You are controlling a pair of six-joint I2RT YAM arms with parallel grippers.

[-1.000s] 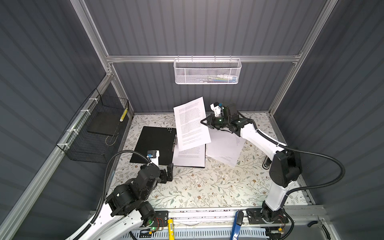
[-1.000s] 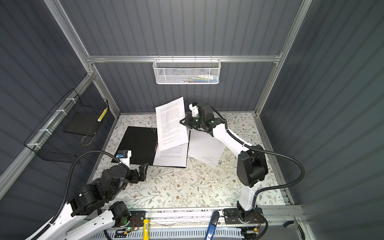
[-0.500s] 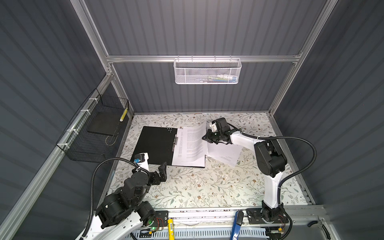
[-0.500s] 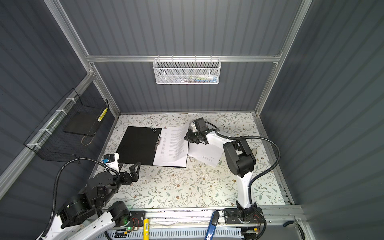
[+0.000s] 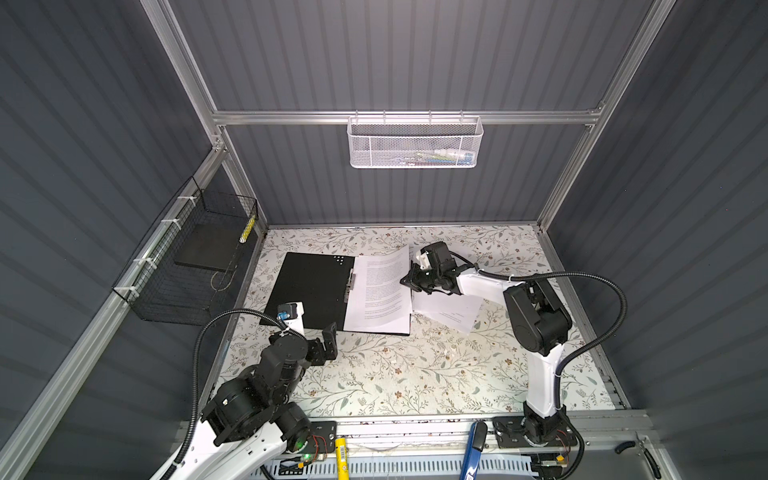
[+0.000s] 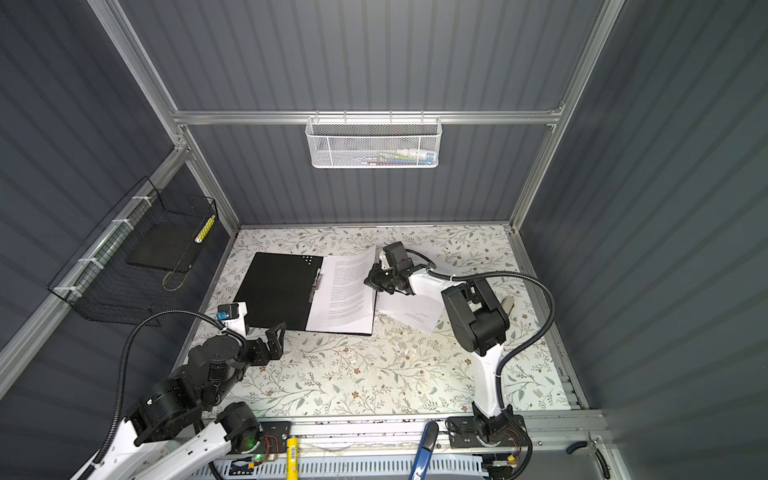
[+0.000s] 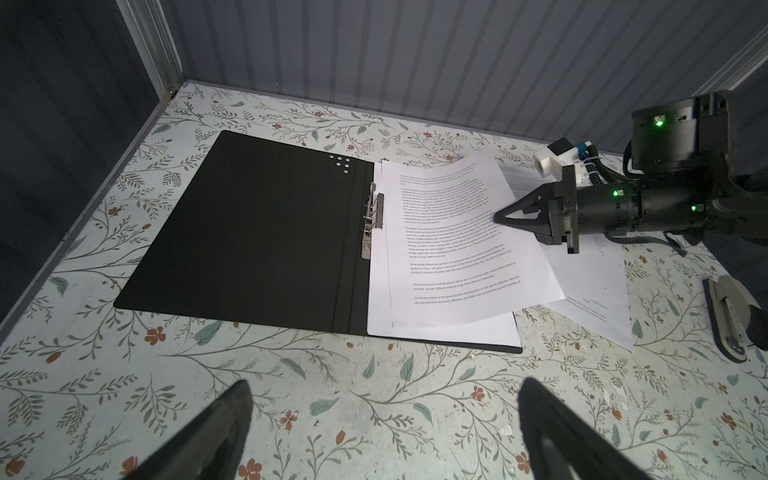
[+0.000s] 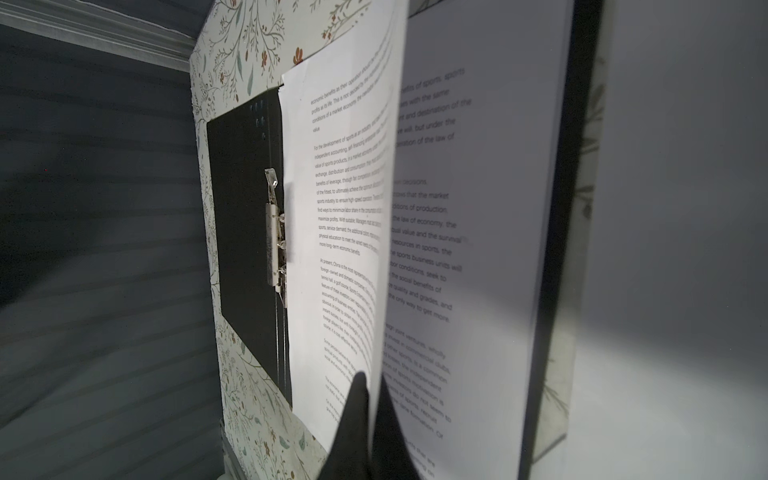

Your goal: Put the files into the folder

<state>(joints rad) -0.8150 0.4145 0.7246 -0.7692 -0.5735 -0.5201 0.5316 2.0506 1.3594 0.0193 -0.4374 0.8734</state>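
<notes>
R gripper (image 7: 498, 216) jaws clenched on the 3 o'clock edge of the top sheet (image 7: 453, 249), skewed over the open folder (image 7: 257, 232) at the counter's (image 5: 415, 374) 10 o'clock; L gripper (image 7: 384, 384) jaws released, empty. Risk: dropped now it'd sit crooked, overhanging; pushed, it may buckle. No brand seen; print reads "the law of economy".
</notes>
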